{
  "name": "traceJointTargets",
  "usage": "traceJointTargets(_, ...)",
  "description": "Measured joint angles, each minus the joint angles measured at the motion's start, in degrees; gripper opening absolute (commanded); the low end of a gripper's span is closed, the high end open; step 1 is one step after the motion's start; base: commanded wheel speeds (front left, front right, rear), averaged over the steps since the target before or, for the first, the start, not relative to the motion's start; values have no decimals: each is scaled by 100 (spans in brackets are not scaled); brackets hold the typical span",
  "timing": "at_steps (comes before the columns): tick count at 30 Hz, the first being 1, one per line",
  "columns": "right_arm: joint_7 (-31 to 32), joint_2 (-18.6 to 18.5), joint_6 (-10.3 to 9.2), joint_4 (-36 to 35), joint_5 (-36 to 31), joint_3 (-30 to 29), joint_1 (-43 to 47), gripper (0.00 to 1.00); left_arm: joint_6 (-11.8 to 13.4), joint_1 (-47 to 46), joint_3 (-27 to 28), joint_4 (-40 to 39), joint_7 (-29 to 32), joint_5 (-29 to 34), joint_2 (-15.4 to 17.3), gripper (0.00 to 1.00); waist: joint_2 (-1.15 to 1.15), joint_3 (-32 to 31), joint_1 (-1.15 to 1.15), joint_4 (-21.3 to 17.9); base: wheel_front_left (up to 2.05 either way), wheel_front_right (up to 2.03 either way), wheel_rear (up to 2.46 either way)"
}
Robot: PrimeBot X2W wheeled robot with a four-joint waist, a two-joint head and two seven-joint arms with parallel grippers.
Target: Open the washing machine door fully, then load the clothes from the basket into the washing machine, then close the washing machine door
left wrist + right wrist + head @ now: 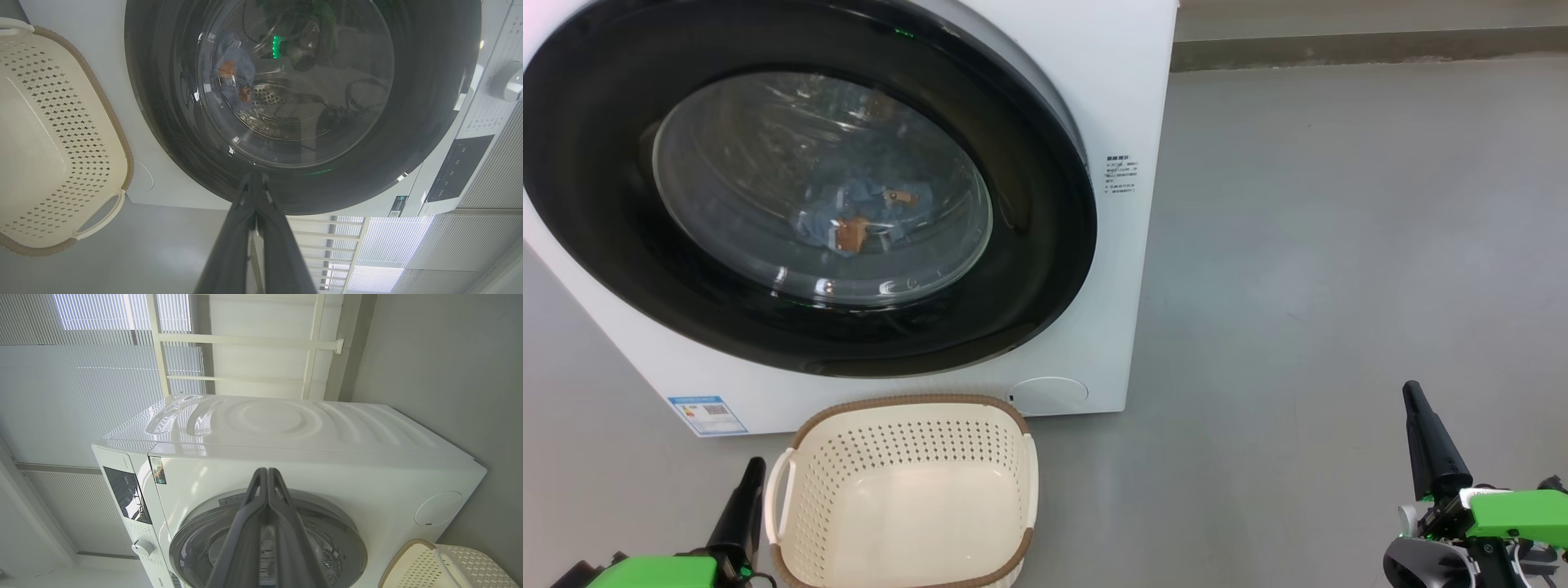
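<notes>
Grey, smooth floor point(1298, 245) spreads beside the white washing machine point(1127, 98). Its glossy black round door point(1045, 245) is shut, blue clothes point(866, 216) lying behind the bulging glass point(752, 147). Before the machine sits the perforated cream basket point(907, 457). My left fingers point(233, 237) and right fingers point(245, 539) are pressed together, holding nothing. My right wrist view adds the machine's rippled top point(278, 420) and blinds point(81, 396) behind it.

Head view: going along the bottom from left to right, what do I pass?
The robot's left gripper, dark fingers shut → cream-white perforated plastic basket with brown rim → grey floor → right gripper, dark fingers shut.
</notes>
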Motion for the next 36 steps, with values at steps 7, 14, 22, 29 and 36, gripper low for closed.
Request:
traceJointTargets(7, 7, 4, 0, 0, 0, -4, 0, 0, 0, 0, 3, 0, 0, 0, -3, 0, 0, 0, 0, 0, 0, 0, 0)
traceJointTargets(14, 18, 16, 0, 0, 0, -7, 0, 0, 0, -1, 9, 0, 0, 0, -15, 0, 0, 0, 0, 0, 0, 0, 0)
traceJointTargets(22, 25, 35, 0, 0, 0, -10, 0, 0, 0, -1, 14, 1, 1, 0, -30, 0, 0, 0, 0, 0, 0, 0, 0)
traceJointTargets(29, 26, 36, 0, 0, 0, -12, 0, 0, 0, -1, 20, 1, 1, 1, -32, 0, 0, 0, 0, 0, 0, 0, 0)
traceJointTargets(36, 41, 38, 0, 0, 0, -15, 0, 0, 0, -1, 23, 1, 1, 1, -33, 0, 0, 0, 0, 0, 0, 0, 0)
